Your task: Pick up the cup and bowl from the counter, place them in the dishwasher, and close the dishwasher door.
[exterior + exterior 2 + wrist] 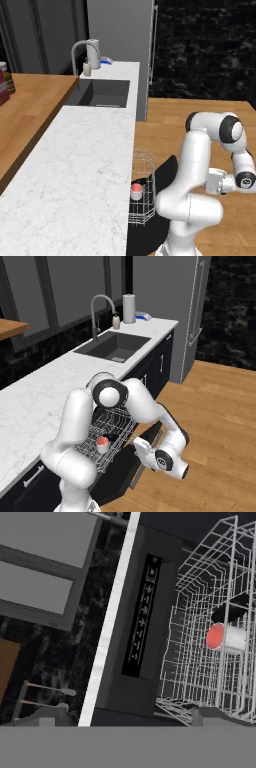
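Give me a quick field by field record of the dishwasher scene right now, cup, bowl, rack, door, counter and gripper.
cup: white with red inside, standing in the wire rack
bowl: black, in the rack next to the cup
wire rack: white basket, pulled out beyond the counter edge
dishwasher door: dark panel, down and open
counter: white marble, sink at the far end
gripper: open, holding nothing, low beside the open door, facing the rack
task status: both dishes loaded, door not yet closed

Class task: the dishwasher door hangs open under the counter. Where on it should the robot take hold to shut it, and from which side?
Probably the free outer edge of the dishwasher door, approached from the floor side beneath it and pushed up toward the wire rack. The panel is flat, lies folded down, and shows a bar handle along its outer side.
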Motion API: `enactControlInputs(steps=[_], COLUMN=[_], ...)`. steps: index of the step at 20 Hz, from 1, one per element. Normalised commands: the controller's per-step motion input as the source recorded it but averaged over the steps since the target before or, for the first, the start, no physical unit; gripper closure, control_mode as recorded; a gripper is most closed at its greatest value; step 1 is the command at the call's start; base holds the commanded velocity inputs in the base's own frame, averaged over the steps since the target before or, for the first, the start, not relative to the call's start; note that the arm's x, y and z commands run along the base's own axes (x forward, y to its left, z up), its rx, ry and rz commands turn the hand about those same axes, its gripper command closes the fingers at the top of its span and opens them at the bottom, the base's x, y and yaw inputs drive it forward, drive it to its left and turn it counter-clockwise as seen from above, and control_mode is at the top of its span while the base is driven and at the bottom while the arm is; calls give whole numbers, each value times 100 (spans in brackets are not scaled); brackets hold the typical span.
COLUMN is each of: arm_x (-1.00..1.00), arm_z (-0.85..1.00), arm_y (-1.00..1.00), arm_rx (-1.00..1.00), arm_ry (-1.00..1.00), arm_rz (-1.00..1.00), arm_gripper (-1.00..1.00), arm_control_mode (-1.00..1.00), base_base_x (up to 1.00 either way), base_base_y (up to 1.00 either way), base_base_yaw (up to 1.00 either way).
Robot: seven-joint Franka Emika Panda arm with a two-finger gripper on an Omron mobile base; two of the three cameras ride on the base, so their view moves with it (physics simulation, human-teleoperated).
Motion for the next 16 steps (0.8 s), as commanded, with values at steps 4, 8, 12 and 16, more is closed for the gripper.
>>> enactControlInputs(steps=[4, 8, 12, 16], arm_x=[0, 0, 37, 51], arm_z=[-69, -65, -56, -57], arm_y=[-56, -37, 3, 8], arm_rx=[21, 20, 1, 0], arm_ry=[0, 0, 2, 3], arm_rz=[2, 3, 0, 0], arm_gripper=[-100, -100, -100, -100], arm_control_mode=[-100, -100, -100, -100], base_base_x=[0, 0, 0, 0], base_base_y=[0, 0, 0, 0], base_base_yaw=[0, 0, 0, 0])
